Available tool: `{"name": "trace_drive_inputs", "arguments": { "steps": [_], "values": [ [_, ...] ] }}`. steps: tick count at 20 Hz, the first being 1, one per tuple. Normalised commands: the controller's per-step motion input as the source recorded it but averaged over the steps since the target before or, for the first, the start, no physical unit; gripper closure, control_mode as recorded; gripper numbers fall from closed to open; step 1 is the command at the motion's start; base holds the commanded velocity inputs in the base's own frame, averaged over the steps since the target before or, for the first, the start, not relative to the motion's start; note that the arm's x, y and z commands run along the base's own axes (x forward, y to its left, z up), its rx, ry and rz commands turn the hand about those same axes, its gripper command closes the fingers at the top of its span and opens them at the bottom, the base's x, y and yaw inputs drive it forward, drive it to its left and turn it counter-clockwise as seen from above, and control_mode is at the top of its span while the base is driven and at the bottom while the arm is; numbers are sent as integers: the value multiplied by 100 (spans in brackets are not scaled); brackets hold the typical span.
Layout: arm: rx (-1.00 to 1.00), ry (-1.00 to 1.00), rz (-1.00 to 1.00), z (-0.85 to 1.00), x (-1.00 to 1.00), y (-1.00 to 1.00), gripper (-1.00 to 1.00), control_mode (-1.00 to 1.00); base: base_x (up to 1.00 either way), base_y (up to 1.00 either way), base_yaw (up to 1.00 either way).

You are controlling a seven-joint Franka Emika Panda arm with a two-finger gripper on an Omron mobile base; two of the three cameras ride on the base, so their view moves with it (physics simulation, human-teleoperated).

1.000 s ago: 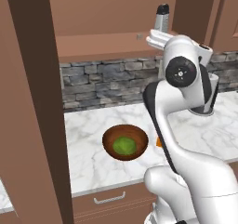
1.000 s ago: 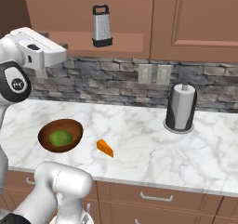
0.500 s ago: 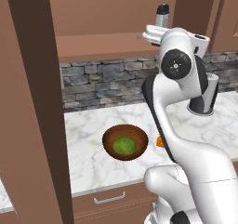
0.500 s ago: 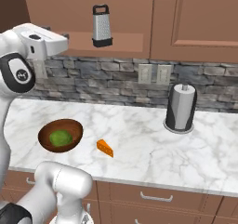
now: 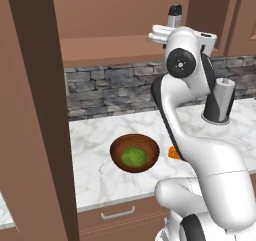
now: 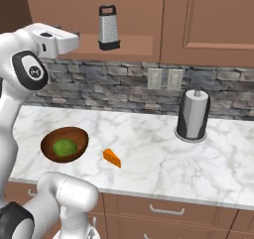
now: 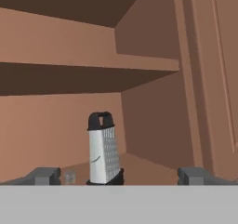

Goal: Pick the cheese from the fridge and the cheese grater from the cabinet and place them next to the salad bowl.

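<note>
The small silver metal box grater (image 6: 108,28), tapered and upright with a black top handle and black base, stands on the bottom board of the open reddish-brown wooden wall cabinet (image 6: 134,44), near that board's front edge. In the hand view the grater (image 7: 104,149) sits between the two spread dark fingertips (image 7: 44,175) of the end effector (image 7: 121,175), farther in than the tips and not touched by them; the end effector is wide open and holds nothing. A plain brown shelf (image 7: 88,62) runs across the cabinet above the grater.

Below the cabinet, on the white marble desk (image 6: 149,158), the small orange cheese wedge (image 6: 112,158) lies just beside the round brown wooden salad bowl (image 6: 64,144) with green leaves in it, on the bowl's side toward the dark-grey cylinder with a white top (image 6: 193,114), without touching the bowl. That cylinder stands well apart from the bowl, close to the grey stone backsplash (image 6: 119,84).

From the left base view the white arm's hand is raised at the cabinet opening, with the grater's black top (image 5: 175,10) showing just above it and the bowl (image 5: 134,153) on the desk below.
</note>
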Motion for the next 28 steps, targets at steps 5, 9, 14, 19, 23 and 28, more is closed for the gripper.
{"name": "trace_drive_inputs", "arguments": {
  "steps": [5,9,14,19,23,28],
  "values": [
    [-5,0,0,-1,27,0,-100,-100,0,0,0],
    [-4,0,0,0,13,0,-100,-100,0,0,0],
    [-2,0,0,0,10,-2,-100,-100,0,0,0],
    [-2,0,0,0,11,0,-100,-100,0,0,0],
    [-2,0,0,0,17,-11,-100,-100,0,0,0],
    [-1,-3,1,-8,36,-4,-100,-100,0,0,0]
  ]
}}
